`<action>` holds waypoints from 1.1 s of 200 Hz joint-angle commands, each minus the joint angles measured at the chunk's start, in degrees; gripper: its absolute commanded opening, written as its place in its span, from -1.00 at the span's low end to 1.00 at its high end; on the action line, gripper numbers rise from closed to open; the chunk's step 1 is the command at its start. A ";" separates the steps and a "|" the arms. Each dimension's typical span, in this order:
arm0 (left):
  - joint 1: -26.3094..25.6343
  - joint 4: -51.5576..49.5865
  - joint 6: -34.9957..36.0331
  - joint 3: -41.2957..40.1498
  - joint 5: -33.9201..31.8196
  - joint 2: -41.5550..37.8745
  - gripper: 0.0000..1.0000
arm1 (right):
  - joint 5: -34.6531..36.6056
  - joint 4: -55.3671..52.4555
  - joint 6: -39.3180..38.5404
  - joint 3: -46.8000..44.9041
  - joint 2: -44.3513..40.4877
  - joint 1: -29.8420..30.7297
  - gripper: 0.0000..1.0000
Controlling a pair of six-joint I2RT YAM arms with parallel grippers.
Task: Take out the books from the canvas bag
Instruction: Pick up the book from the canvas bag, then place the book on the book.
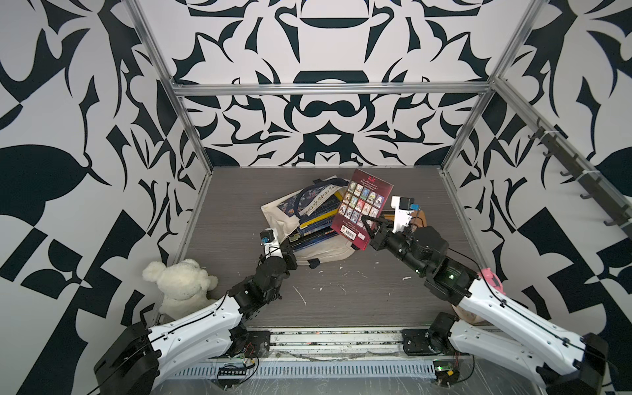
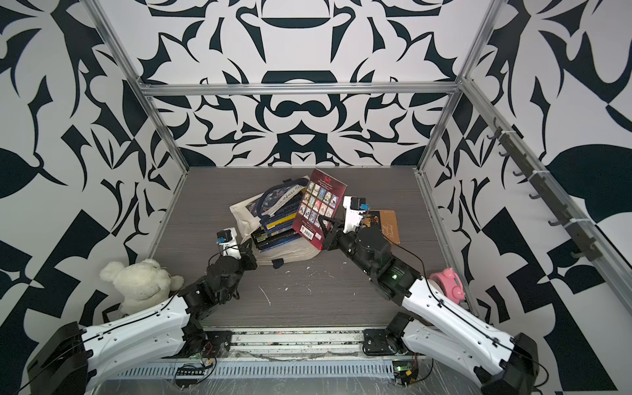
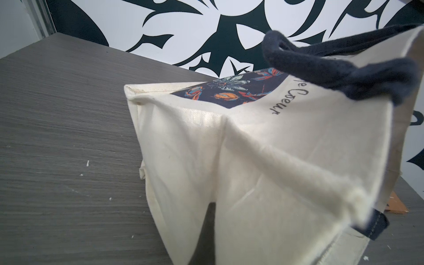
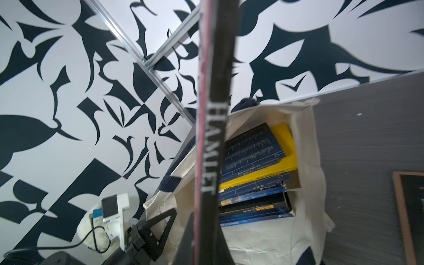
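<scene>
in both top views the right tool point(image 1: 370, 226) is pressed together on the lower corner of the dark red hamlet book point(image 1: 364, 201). it holds the book tilted up in the air, clear of the canvas bag point(image 1: 328, 254). the bag lies slumped on the tabletop point(image 1: 342, 301), mouth gaping roughly toward the arms, and the stack of books point(image 1: 313, 231) is still inside. the left tool point(image 1: 287, 246) sits right at the edge of that mouth. a white teddy bear point(image 1: 181, 284) sits beside the left arm, and a brown book point(image 2: 388, 220) lies flat just beyond the right tool.

left wrist view: cream canvas and the navy handle point(image 3: 332, 66), very close. the tool's tips are hidden, but it is closed, and the fold drawn taut toward the camera suggests it is pinching the bag's rim.

right wrist view: the spine reads hamlet, pinched edge-on. below it is the stack: blue covers, a yellow book point(image 4: 284, 146), some black.

my read: these are thin, stiff, glossy books. each is light on its own but likely to swing or slip from a corner pinch. the spine edges poking out at the mouth look like the better hold. the canvas is soft and will likely drag along unless it is pinned.
</scene>
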 commanded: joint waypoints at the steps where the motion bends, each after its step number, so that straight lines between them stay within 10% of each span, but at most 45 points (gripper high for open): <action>1: -0.04 3.24 1.12 -0.30 -0.19 -1.42 -1.00 | 11.69 1.52 -0.57 -1.99 -5.66 0.00 -1.00; 102: 0.01 3.87 0.72 -0.94 -0.63 -2.11 -1.00 | 38.16 -0.23 9.49 -13.99 -17.28 -2.72 -1.00; 220: 0.11 3.42 0.33 -0.89 -0.77 -2.55 -1.00 | 19.66 19.54 29.14 -21.75 8.42 -22.92 -1.00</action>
